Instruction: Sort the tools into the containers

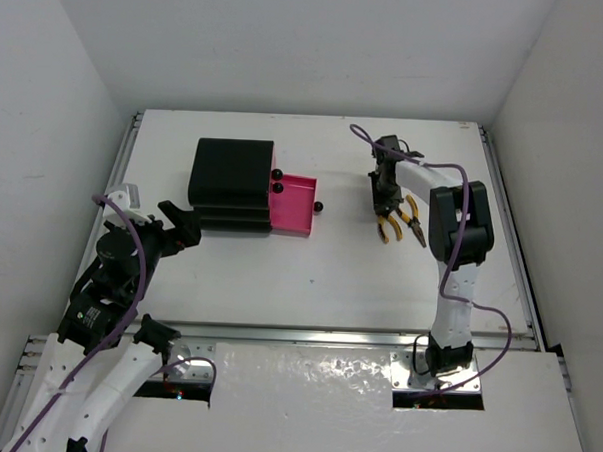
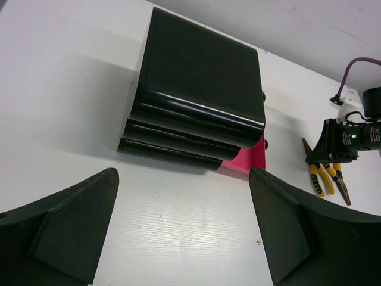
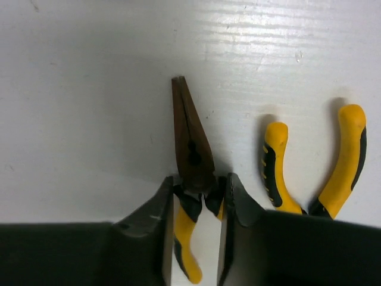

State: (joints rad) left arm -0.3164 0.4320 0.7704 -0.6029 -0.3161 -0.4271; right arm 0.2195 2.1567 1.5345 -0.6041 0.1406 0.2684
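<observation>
1. The right gripper (image 3: 197, 186) stands low over the white counter (image 1: 329, 287). In the overhead view it is well to the right of the small black box-shaped chest (image 1: 231, 173). Its jaws pinch the long-nosed pliers with yellow-and-black handles (image 3: 191, 149) just behind the pivot.
2. The pinched pliers lie flat on the counter, beyond the chest's open side. Their dark tips point away from the wrist camera, and one handle shows between the jaws.
3. A second pair of yellow-handled pliers (image 3: 348, 152) lies just beside the first, also right of the chest. Its two curved handles are spread and clear of the jaws.
4. On the chest's side facing the pliers, one magenta-pink drawer (image 1: 294, 206) stands pulled out, its round black knob (image 1: 320, 207) at the outer end. Two more black knobs sit close against the chest's front.
5. The left gripper (image 2: 183, 174) hovers near the opposite, closed side of the chest. Its jaws are spread wide and apart from the chest, whose stepped black back takes up the upper middle of the left wrist view.
</observation>
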